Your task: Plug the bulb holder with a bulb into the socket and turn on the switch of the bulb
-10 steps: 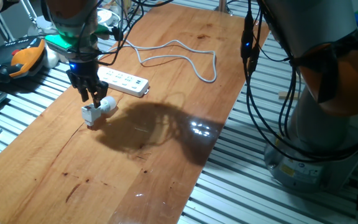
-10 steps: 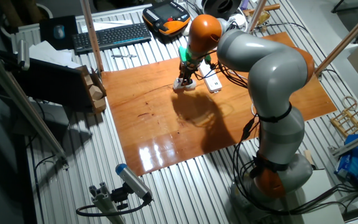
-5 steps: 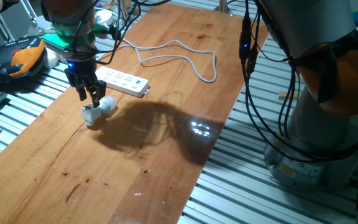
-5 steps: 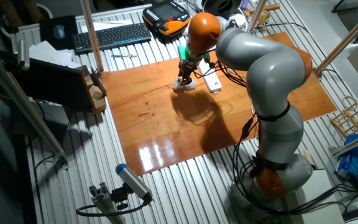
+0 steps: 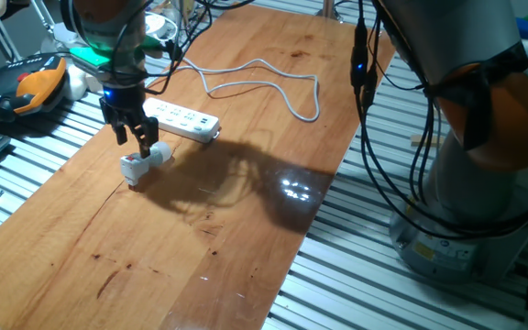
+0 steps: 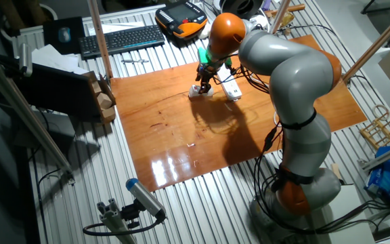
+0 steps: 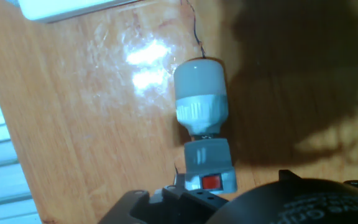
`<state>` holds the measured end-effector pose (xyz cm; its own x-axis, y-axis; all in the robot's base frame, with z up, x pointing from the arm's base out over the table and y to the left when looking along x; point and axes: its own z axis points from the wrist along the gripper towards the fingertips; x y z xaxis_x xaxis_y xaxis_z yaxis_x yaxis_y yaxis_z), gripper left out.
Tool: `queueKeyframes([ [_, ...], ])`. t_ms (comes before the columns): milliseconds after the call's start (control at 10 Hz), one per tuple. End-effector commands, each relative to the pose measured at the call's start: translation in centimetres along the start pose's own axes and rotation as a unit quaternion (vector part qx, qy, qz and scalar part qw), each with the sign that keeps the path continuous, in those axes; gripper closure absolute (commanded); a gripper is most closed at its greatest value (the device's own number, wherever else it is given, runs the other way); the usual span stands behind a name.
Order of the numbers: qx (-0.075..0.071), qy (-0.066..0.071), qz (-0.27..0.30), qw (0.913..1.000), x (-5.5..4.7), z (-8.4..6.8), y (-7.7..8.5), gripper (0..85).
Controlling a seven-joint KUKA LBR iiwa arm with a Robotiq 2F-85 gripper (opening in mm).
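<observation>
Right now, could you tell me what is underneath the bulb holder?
The bulb holder lies on its side on the bare wooden table, red switch facing up, bulb attached. Its underside, and any plug pins, are hidden.

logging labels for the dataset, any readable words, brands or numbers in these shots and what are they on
No text can be read in any view.
Socket: small marks by the outlets, too small to read.
Bulb holder: only the plain red switch, no lettering visible.
Bulb: plain white, no print visible.
Keyboard: keys too small to read.
Orange and black pendant: any lettering is blurred.
</observation>
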<state>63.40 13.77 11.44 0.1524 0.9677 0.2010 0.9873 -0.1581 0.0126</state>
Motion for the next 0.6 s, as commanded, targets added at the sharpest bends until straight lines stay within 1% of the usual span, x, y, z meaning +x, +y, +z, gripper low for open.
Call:
queueKeyframes([
  [0, 0.001, 0.002, -0.010, 0.9999, -0.2, 0.3, 0.1, 17.0],
  [400, 0.006, 0.015, -0.018, 0.9997, -0.2, 1.5, 0.3, 17.0],
  [500, 0.008, 0.020, -0.018, 0.9996, -0.2, 1.7, 0.3, 17.0],
])
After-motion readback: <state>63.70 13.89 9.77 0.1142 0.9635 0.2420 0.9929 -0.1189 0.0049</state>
